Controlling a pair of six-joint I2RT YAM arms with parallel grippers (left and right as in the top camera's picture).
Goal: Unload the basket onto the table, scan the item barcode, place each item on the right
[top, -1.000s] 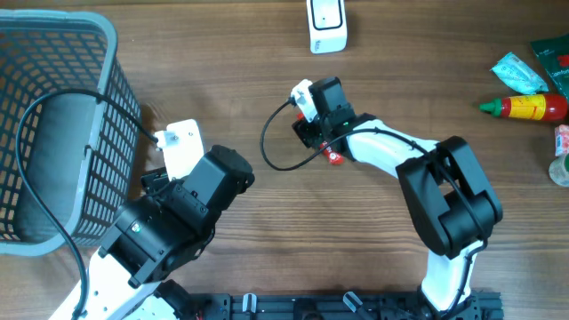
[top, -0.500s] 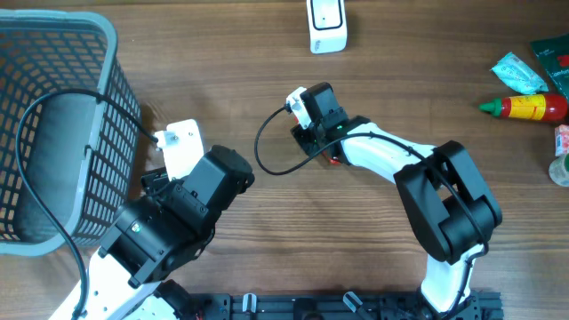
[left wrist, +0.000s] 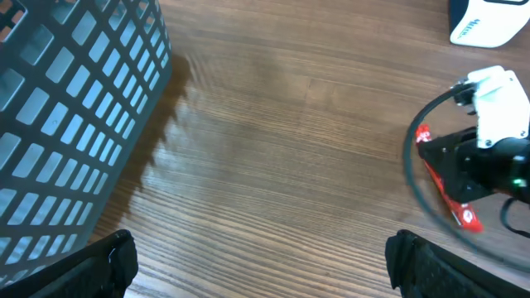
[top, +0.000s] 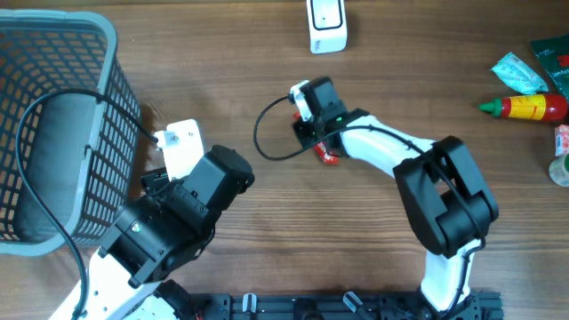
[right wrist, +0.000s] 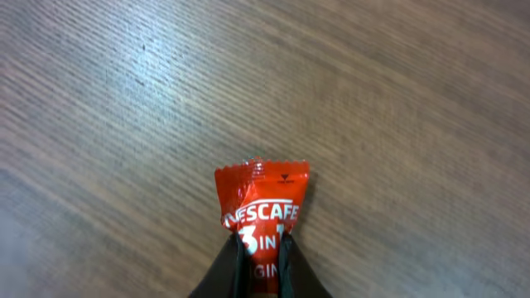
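Wooden table [top: 267, 80], grey basket [top: 111, 124], right pincer [right wrist: 261, 250] pinching sachet [right wrist: 263, 199]

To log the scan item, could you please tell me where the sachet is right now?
The sachet is pinched in the right gripper, mid-frame in the overhead view, below the white device and well right of the basket.

We are seeing a wooden desk [top: 222, 89] carrying 1 gray basket [top: 53, 22], 1 white scanner [top: 326, 24] and 1 red bottle [top: 533, 108].
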